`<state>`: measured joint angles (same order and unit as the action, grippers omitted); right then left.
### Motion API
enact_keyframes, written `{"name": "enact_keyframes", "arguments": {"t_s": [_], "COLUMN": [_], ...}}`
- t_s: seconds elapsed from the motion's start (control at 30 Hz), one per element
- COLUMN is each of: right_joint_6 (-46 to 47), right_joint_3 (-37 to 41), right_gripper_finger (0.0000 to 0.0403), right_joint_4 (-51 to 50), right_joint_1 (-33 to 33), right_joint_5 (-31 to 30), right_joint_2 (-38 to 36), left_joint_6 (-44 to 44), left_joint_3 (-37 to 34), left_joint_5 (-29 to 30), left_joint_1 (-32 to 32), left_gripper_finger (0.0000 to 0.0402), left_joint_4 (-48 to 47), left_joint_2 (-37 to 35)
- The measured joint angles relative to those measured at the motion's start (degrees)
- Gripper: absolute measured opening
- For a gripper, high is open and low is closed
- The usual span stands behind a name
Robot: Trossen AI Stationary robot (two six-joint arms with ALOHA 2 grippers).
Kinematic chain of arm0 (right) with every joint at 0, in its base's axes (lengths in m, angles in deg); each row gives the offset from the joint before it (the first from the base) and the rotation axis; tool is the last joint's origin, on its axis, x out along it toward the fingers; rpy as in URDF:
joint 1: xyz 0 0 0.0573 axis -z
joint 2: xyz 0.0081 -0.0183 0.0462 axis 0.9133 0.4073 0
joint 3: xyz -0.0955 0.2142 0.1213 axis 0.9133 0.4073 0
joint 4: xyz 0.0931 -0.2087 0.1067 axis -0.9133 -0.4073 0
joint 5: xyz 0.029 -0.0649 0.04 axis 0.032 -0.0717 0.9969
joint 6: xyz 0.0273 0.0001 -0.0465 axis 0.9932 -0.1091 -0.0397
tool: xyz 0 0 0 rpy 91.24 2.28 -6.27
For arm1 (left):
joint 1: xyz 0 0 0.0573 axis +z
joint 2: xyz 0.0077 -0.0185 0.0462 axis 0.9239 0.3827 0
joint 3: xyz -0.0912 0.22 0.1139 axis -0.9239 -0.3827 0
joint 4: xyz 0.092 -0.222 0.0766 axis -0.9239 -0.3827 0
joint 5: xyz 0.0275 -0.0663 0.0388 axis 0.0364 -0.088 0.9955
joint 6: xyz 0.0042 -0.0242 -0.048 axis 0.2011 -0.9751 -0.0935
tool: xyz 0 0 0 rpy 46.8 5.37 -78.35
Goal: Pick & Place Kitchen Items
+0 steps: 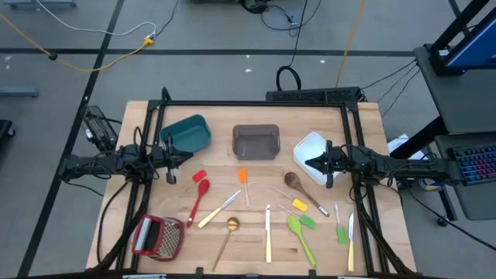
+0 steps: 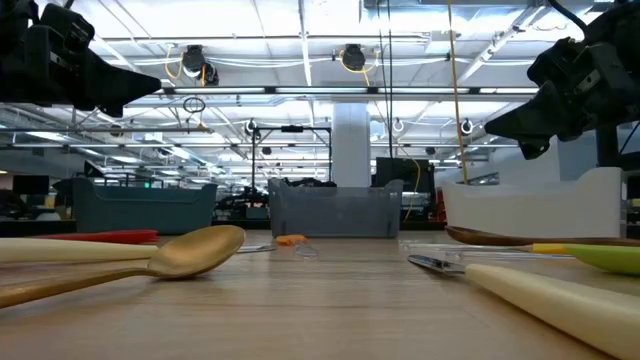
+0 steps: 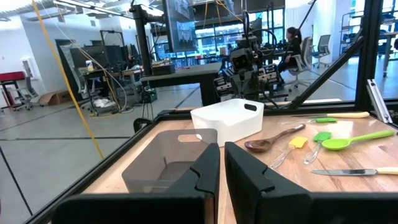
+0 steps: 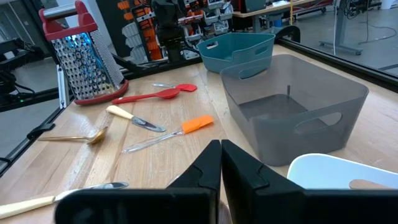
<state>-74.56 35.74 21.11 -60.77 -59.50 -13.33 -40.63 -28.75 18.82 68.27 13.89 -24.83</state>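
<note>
The kitchen items lie scattered on the wooden table's near half. Among them are a red spoon [image 1: 200, 198], an orange spatula [image 1: 243, 178], a gold spoon [image 1: 229, 232], a wooden spoon [image 1: 301, 187], a green spoon [image 1: 301, 236] and cream-handled knives [image 1: 268, 232]. My left gripper [image 1: 173, 160] hovers at the left beside the teal bin [image 1: 188, 132], shut and holding nothing, pointing level toward the right. My right gripper [image 1: 311, 164] hovers over the white bin [image 1: 312, 151], shut and holding nothing, pointing left. In the wrist views each gripper [image 3: 222, 163] [image 4: 221, 155] has nothing between its fingers.
A grey bin [image 1: 256, 142] stands between the teal and white bins along the far half. A red-framed grater [image 1: 157, 236] lies at the near left corner. A black frame [image 1: 256, 102] borders the table. A person sits far off [image 3: 291, 43] in the room.
</note>
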Motion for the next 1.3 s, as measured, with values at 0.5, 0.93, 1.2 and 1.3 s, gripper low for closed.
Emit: {"name": "enact_keyframes", "arguments": {"t_s": [0.5, 0.93, 1.2, 1.3], "right_joint_6": [-1.55, -8.04, -2.41, -0.9], "right_joint_3": [0.0, 0.0, 0.0, 0.0], "right_gripper_finger": [0.0008, 0.0008, 0.0034, 0.0066], "right_joint_4": [8.03, 18.88, 22.99, 26.92], "right_joint_1": [0.02, 0.0, -0.04, -0.07], "right_joint_5": [-0.07, -6.22, -6.12, -7.41], "right_joint_2": [0.0, 0.14, 6.02, 10.5], "left_joint_6": [0.0, 0.0, -0.26, -2.8], "left_joint_3": [-0.01, -0.01, -0.01, -0.02], "left_joint_5": [0.01, 0.02, 0.35, -0.28], "left_joint_1": [0.0, 0.0, 0.0, 0.0], "left_gripper_finger": [0.0031, 0.0031, 0.0031, 0.0031], "left_joint_4": [-0.02, 0.0, 0.17, 0.13], "left_joint_2": [0.0, 0.0, 0.0, 0.0]}}
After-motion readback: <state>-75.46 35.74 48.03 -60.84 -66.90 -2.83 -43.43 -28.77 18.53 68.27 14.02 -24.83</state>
